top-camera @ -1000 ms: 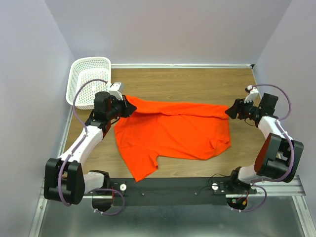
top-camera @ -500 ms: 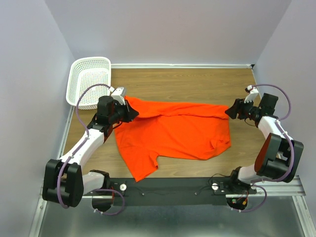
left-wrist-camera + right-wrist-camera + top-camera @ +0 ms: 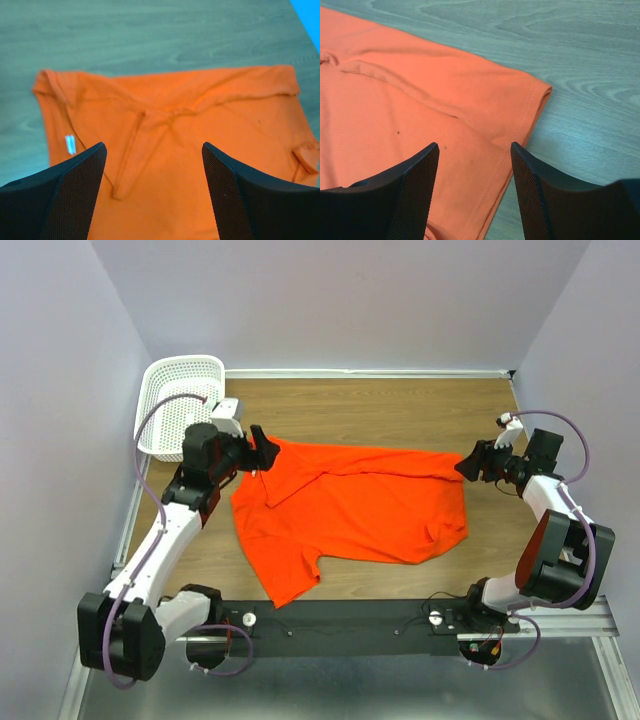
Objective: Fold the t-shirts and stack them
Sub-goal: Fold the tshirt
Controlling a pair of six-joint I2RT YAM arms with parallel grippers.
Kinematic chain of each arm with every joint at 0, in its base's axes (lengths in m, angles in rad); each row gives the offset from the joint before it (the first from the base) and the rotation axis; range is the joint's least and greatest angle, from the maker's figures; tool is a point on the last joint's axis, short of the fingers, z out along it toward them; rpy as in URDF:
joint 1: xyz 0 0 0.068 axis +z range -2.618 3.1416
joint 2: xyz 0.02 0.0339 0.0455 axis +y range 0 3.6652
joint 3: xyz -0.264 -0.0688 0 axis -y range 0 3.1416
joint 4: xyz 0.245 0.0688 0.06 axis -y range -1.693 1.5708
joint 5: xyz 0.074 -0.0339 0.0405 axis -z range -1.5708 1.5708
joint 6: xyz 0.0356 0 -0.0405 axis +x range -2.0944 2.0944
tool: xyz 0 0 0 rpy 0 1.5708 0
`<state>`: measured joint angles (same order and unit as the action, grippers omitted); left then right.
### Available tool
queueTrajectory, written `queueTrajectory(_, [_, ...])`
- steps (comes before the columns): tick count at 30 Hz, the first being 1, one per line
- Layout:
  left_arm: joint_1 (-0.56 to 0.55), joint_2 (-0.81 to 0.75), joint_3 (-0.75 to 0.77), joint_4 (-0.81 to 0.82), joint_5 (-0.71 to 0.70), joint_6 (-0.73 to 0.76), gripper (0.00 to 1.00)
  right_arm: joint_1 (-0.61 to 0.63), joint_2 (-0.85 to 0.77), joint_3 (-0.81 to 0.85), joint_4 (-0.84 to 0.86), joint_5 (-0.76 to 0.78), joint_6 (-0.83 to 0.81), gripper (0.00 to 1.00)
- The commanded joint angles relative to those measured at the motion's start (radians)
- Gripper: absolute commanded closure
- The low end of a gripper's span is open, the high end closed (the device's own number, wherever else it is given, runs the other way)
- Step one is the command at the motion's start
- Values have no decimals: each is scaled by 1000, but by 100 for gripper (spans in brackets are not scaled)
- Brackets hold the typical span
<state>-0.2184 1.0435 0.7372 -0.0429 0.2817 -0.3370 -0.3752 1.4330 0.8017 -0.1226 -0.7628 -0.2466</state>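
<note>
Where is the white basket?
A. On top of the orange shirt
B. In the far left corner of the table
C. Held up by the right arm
B: the basket sits in the far left corner of the table, clear of the shirt.

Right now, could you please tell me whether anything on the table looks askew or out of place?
The orange-red t-shirt lies crooked and rumpled: its far edge is folded over in a ridge, and one sleeve juts toward the near edge. Nothing looks torn or spilled.
</note>
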Motion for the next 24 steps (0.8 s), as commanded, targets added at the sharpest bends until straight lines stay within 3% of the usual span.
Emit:
queueTrajectory(1, [-4,119,111,-30,-17,96,18,-10,9,36,-31,-43,3,33])
queueTrajectory(3, [-7,289,193,-69,37,136,28,-10,-6,34,-43,-49,-6,33])
queueTrajectory(10, [-56,610,349,-150,99,253,33,-10,-32,21,-77,-81,-59,33])
queueTrajectory(16, [-79,745,395,-176,87,276,36,-10,-6,22,-88,-93,-74,33])
queueTrajectory(24, [-104,802,429,-198,63,283,41,-11,1,21,-92,-101,-77,33])
